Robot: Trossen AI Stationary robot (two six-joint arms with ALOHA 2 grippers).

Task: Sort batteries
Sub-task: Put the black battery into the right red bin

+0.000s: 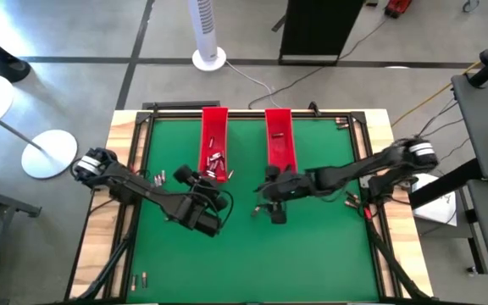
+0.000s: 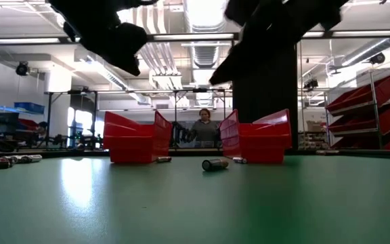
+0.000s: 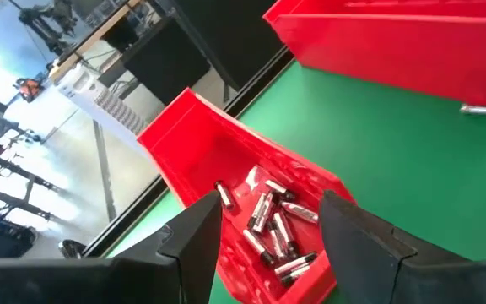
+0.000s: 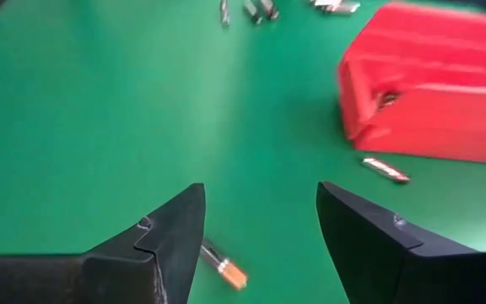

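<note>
Most of the batteries (image 3: 272,224) are piled in the near end of the left red tray (image 1: 214,135), little silvery cylinders lying flat every which way. A few strays lie on the green mat (image 1: 312,254).

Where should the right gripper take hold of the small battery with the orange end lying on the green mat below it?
Probably across the middle of the small orange-ended battery, coming straight down from above. It lies flat and alone on the green mat, so its round sides are free. The open right gripper hangs over it, one finger partly covering it.
</note>
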